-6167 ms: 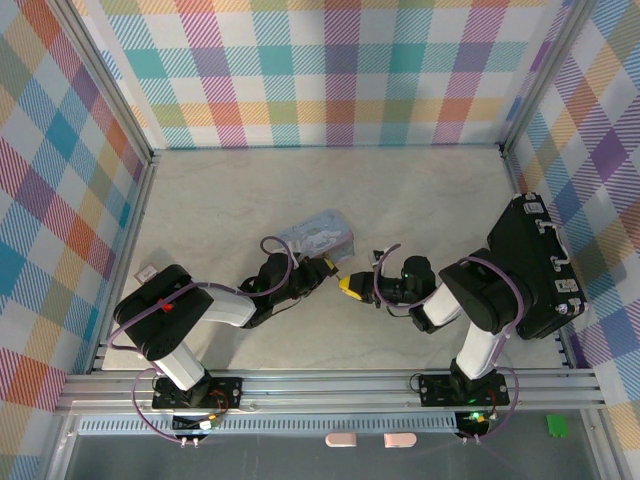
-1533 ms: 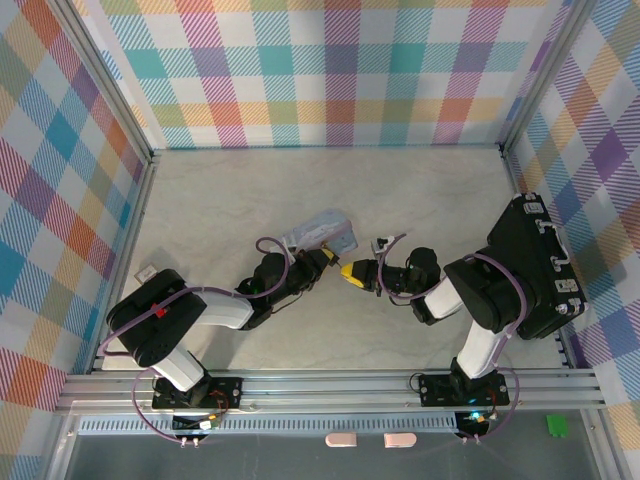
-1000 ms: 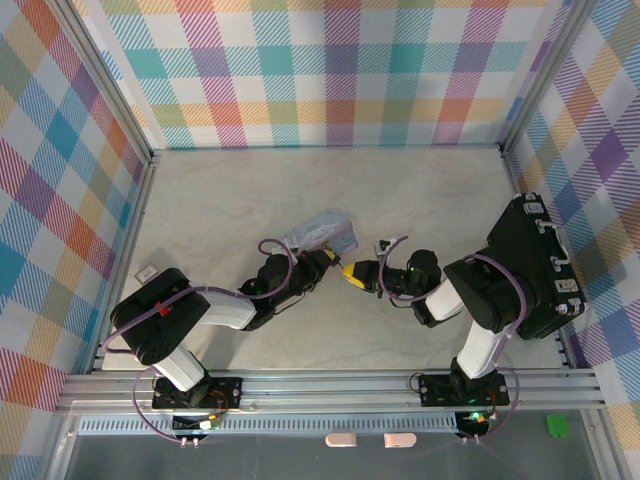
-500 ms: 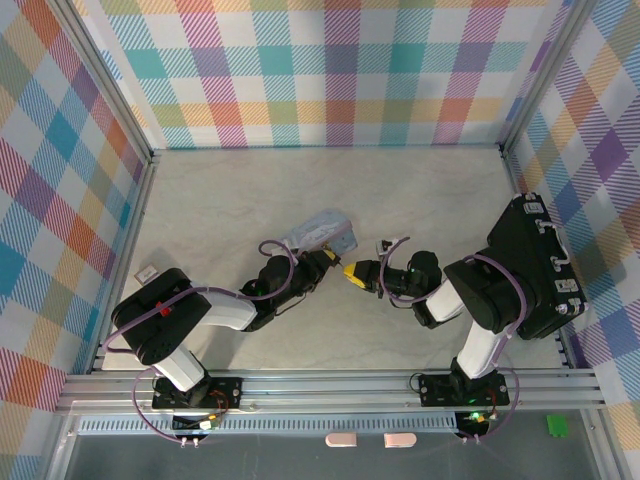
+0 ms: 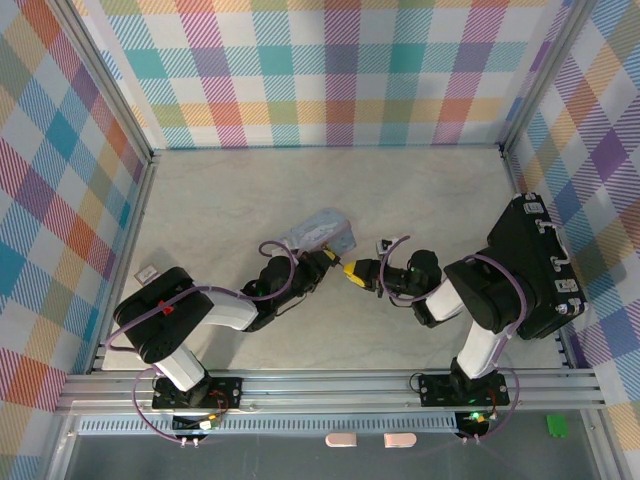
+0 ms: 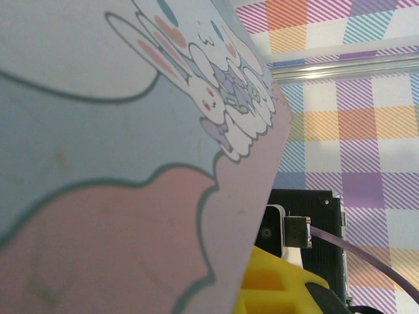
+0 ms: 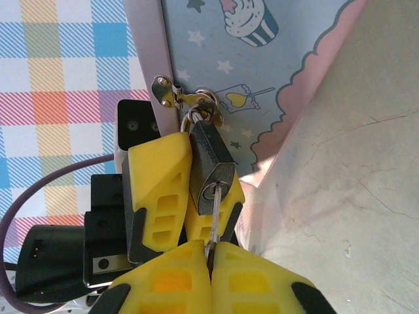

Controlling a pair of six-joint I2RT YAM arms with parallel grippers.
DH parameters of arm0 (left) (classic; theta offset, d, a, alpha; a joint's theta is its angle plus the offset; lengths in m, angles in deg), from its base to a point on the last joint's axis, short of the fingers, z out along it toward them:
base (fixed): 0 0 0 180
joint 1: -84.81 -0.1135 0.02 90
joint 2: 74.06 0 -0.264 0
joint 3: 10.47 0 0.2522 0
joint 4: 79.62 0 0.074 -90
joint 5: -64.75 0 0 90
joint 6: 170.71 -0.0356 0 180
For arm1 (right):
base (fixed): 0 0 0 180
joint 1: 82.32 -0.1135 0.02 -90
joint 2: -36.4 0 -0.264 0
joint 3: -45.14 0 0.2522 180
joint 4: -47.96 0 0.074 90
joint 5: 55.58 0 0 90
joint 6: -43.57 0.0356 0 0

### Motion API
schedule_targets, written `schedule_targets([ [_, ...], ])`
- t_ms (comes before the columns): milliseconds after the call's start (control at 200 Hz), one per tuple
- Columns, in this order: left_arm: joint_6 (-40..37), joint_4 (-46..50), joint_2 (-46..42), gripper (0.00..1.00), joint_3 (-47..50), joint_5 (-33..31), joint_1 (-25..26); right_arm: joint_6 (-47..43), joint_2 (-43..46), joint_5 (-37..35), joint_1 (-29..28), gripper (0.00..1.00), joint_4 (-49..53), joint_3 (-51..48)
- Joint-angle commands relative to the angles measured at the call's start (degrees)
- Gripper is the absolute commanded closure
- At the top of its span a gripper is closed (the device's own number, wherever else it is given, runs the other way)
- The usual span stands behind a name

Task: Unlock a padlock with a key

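Because the keyhole faces the right arm, the right gripper (image 7: 209, 252), nearest in its own wrist view, is clenched on the key (image 7: 213, 219). The thin silvery blade runs straight from the yellow fingertips into the end of the padlock (image 7: 211, 154).

Just beyond, the left gripper (image 7: 193, 193) grasps the small dark padlock body between its yellow fingers. This probably braces the lock so that it cannot swing or spin when the key is twisted.

Farther on, the silver shackle (image 7: 190, 121) loops through the small metal hasp (image 7: 171, 95) of a pale blue cartoon-printed tin (image 7: 262, 78), which ties the padlock to the tin.

From above, both grippers meet near the middle of the bench (image 5: 420, 190), a little toward its near edge. The tin lies just past them, and a big black case (image 5: 535, 265) sits along the right edge.

The key looks only partly in, so a push deeper seems the step due next.
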Motion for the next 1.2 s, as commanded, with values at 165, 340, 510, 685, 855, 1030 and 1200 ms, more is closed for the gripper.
schedule_targets([
  [165,4.5,-11.6,0.5,1.00,-2.3,6.9,2.9,2.9,3.3,-3.9,0.8,1.00,0.6,1.9],
  [340,5.5,-11.5,-0.3,1.00,-2.9,7.0,3.5,2.9,3.9,-3.9,0.8,1.00,0.6,2.3],
  [510,5.4,-11.3,-1.1,1.00,-2.4,6.6,3.5,2.5,5.0,-3.2,0.7,1.00,0.6,2.5],
  [685,5.6,-11.4,-1.3,1.00,-2.5,6.8,3.6,1.8,4.5,-2.6,0.1,1.00,0.6,2.8],
  [855,6.1,-12.0,-1.5,1.00,-2.6,6.8,3.7,0.2,2.8,-2.9,-0.1,1.00,0.7,2.6],
  [1030,6.2,-11.9,-2.1,1.00,-2.7,6.9,3.9,-0.5,-1.3,-3.4,0.0,1.00,0.6,2.8],
  [1200,6.2,-11.6,-2.5,1.00,-2.5,6.7,4.0,-0.5,-0.6,-4.2,0.2,1.00,0.7,3.0],
])
